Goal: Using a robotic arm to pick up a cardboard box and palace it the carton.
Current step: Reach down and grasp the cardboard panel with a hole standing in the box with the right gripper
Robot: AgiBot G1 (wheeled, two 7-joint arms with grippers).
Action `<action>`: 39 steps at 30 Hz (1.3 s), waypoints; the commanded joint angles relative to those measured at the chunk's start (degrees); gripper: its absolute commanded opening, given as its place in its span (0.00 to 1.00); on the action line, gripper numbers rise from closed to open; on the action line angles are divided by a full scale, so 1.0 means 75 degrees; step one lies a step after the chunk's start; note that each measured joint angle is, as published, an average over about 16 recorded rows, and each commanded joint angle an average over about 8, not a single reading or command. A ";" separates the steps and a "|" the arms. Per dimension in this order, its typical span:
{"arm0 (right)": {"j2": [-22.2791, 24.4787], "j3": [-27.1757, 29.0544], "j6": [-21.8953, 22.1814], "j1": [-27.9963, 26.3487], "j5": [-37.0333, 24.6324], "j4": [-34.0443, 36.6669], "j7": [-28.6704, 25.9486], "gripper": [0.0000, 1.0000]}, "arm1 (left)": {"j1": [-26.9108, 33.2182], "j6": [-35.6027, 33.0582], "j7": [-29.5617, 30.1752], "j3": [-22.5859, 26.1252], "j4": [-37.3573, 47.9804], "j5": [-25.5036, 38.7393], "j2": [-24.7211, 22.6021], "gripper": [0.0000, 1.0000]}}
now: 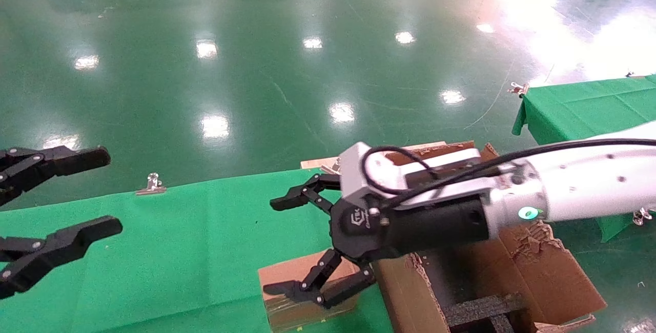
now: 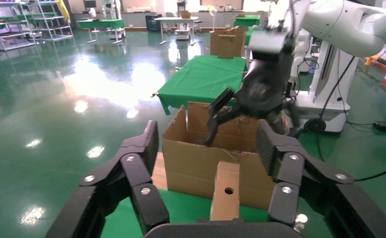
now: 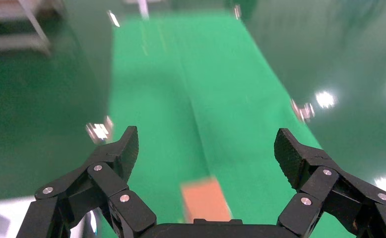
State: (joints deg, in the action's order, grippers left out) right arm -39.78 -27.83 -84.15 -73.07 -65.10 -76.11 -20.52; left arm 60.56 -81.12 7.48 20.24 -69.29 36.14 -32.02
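The small cardboard box [image 1: 302, 297] lies on the green bench [image 1: 169, 251], just beside the carton [image 1: 512, 276] on its left side, with its long axis running roughly left to right along the bench. The right hand [image 1: 302, 246] hangs above it, fingers spread wide and holding nothing; the box sits below and slightly ahead of the fingertips. The left hand [image 1: 51, 220], also spread and empty, waits well apart at the bench's left, so the right arm [image 1: 579, 189] is far nearer.
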 commanded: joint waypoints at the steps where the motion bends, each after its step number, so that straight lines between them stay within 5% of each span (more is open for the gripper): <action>1: -0.0153 -0.0244 0.0092 -0.0211 -0.0538 -0.0012 -0.0212 1.00 | 0.0000 0.0000 0.0000 0.0000 0.0000 0.0000 0.0000 0.00; 11: -0.0708 -0.1162 -0.0383 -0.0950 -0.2182 0.0121 -0.0456 1.00 | 0.0000 0.0000 0.0000 0.0000 0.0000 0.0000 0.0000 0.00; 31: -0.1342 -0.2574 -0.0660 -0.1764 -0.3744 0.0002 0.0122 1.00 | 0.0000 0.0000 0.0000 0.0000 0.0000 0.0000 0.0000 0.00; 32: -0.1361 -0.2632 -0.0651 -0.1797 -0.3776 -0.0004 0.0134 0.93 | 0.0000 0.0000 0.0000 0.0000 0.0000 0.0000 0.0000 0.00; 39: -0.1442 -0.2908 -0.0599 -0.1939 -0.3904 -0.0015 0.0231 0.06 | -0.0001 0.0001 0.0000 0.0000 0.0001 0.0000 0.0000 0.00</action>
State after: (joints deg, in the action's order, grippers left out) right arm -50.52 -49.36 -88.72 -87.47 -94.16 -76.17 -18.94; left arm 60.55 -81.11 7.48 20.24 -69.28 36.14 -32.02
